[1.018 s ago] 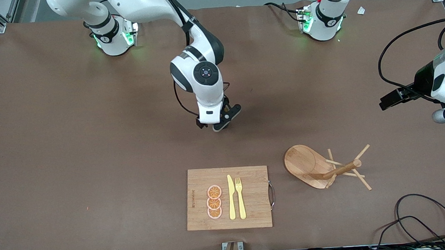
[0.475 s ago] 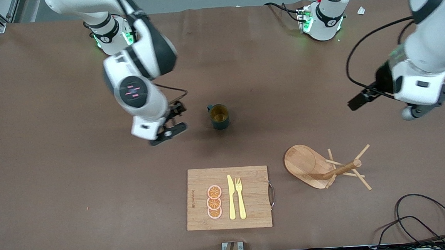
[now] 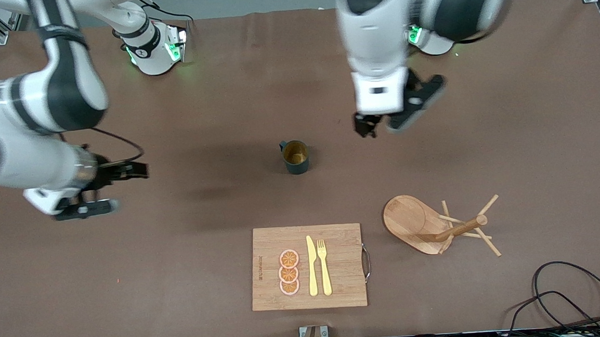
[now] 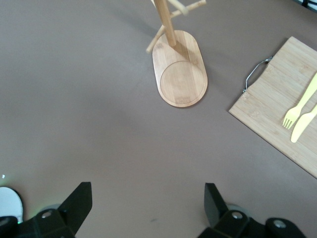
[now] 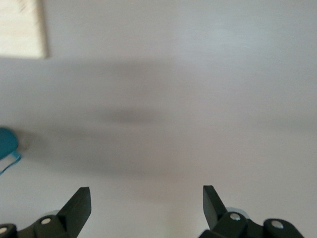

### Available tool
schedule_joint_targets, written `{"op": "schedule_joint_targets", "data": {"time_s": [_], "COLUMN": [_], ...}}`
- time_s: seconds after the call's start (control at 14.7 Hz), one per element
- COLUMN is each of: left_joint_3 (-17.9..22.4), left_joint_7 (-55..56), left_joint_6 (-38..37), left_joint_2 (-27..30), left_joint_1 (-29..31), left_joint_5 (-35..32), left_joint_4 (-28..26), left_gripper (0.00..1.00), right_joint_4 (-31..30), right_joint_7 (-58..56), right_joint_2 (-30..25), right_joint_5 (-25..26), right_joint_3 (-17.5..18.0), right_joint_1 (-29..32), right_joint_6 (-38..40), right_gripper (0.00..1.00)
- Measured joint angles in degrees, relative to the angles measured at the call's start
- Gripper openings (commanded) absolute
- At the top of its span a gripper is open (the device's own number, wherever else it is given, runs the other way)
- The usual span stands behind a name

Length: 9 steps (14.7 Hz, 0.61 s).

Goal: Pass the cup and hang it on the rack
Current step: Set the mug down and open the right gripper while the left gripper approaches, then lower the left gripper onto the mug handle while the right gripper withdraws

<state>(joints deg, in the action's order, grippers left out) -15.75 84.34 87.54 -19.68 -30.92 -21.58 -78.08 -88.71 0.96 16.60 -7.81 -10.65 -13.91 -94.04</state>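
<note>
The dark teal cup (image 3: 295, 157) stands upright on the brown table mat, tan inside showing, with no gripper touching it. The wooden rack (image 3: 441, 226) stands on its oval base (image 3: 406, 218), nearer the front camera than the cup and toward the left arm's end. It also shows in the left wrist view (image 4: 180, 69). My left gripper (image 3: 381, 127) is open and empty, in the air over bare mat beside the cup. In its own view the left gripper (image 4: 146, 203) has its jaws wide apart. My right gripper (image 3: 109, 190) is open and empty, over bare mat toward the right arm's end (image 5: 146, 201).
A bamboo cutting board (image 3: 263, 243) with orange slices (image 3: 289, 272), a yellow knife (image 3: 312, 267) and a yellow fork (image 3: 324, 266) lies near the front edge. The board also shows in the left wrist view (image 4: 277, 106). Black cables (image 3: 573, 297) lie at the front corner.
My right gripper has left the cup standing on the mat and swung away toward its end. My left arm has swung in from its end to beside the cup.
</note>
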Motion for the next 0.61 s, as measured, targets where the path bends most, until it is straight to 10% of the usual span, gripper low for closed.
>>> {"op": "schedule_joint_targets", "data": {"time_s": [0.61], "left_joint_3": [0.68], "left_joint_7": [25.95], "left_joint_6": [3.30], "left_joint_2": [-21.85], "left_joint_1": [-22.94], "left_joint_5": [-26.09], "left_joint_4": [2.96], "left_gripper": [1.00], "right_joint_4": [4.66], "right_joint_7": [-2.93], "right_joint_2": [-1.32], "right_joint_5": [8.90], "right_joint_3": [0.12], "right_joint_1": [8.87], "right_joint_6": [2.68], "right_gripper": [1.00]}}
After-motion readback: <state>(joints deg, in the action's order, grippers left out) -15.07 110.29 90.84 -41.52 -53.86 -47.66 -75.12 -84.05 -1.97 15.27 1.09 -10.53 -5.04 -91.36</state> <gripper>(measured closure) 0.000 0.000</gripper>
